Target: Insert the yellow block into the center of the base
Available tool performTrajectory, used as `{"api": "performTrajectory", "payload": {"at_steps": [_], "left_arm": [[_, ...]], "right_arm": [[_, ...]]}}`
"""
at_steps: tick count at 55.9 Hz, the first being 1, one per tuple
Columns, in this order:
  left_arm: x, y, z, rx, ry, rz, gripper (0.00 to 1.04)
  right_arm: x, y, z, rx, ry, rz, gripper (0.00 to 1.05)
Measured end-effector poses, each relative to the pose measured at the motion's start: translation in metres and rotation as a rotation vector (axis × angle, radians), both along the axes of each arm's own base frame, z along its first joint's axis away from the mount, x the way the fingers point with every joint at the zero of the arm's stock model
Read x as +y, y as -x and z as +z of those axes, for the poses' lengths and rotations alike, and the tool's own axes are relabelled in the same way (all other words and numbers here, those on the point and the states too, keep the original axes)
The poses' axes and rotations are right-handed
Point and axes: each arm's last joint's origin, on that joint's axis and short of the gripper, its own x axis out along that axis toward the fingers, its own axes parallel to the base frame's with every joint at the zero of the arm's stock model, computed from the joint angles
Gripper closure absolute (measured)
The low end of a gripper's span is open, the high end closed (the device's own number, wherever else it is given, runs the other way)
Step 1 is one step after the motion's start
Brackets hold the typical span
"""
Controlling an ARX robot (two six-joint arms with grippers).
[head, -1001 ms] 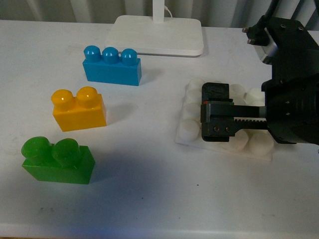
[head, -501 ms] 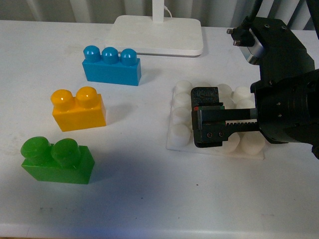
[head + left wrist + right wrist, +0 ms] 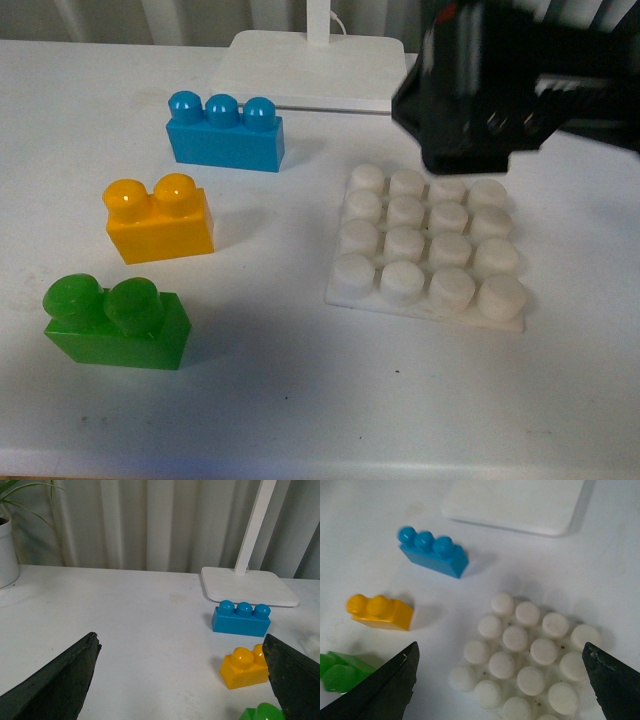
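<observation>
Three toy bricks: one yellow block (image 3: 158, 220), one green brick (image 3: 115, 322), one blue brick (image 3: 224, 132), all toward 9 o'clock of base (image 3: 428, 262). Two studs (image 3: 175, 190) on yellow, two on green, three on blue. One base, sixteen studs, four by four. One lamp stand plate (image 3: 310, 70). One plant pot (image 3: 7, 552).

Plenty of open table lay between the yellow block (image 3: 160, 222) and the base (image 3: 404, 243) to its right. The blue brick (image 3: 225, 135) crowded its far side, the green brick (image 3: 115, 322) its near side. The right gripper (image 3: 480, 110) hung over the base's far edge.
</observation>
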Motion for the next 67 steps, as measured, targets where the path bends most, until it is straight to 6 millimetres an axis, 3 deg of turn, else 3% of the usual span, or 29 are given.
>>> {"api": "performTrajectory", "payload": {"at_steps": [11, 24, 32, 37, 39, 57, 67], "left_arm": [[0.0, 0.0, 0.0, 0.0, 0.0, 0.0, 0.06], [0.0, 0.0, 0.0, 0.0, 0.0, 0.0, 0.06], [0.0, 0.0, 0.0, 0.0, 0.0, 0.0, 0.06], [0.0, 0.0, 0.0, 0.0, 0.0, 0.003, 0.06], [0.0, 0.0, 0.0, 0.0, 0.0, 0.002, 0.06], [0.0, 0.0, 0.0, 0.0, 0.0, 0.0, 0.06], [0.0, 0.0, 0.0, 0.0, 0.0, 0.0, 0.06]], "right_arm": [[-0.032, 0.034, 0.02, -0.16, -0.072, -0.013, 0.09], [-0.095, 0.075, 0.029, -0.294, -0.229, -0.177, 0.09], [-0.098, 0.078, 0.031, -0.327, -0.242, -0.211, 0.1], [-0.102, 0.08, 0.022, -0.51, -0.093, -0.409, 0.26], [-0.107, 0.084, 0.016, -0.555, -0.017, -0.47, 0.36], [-0.122, 0.1, -0.014, -0.579, 0.062, -0.46, 1.01], [-0.133, 0.106, -0.023, -0.581, 0.07, -0.477, 1.04]]}}
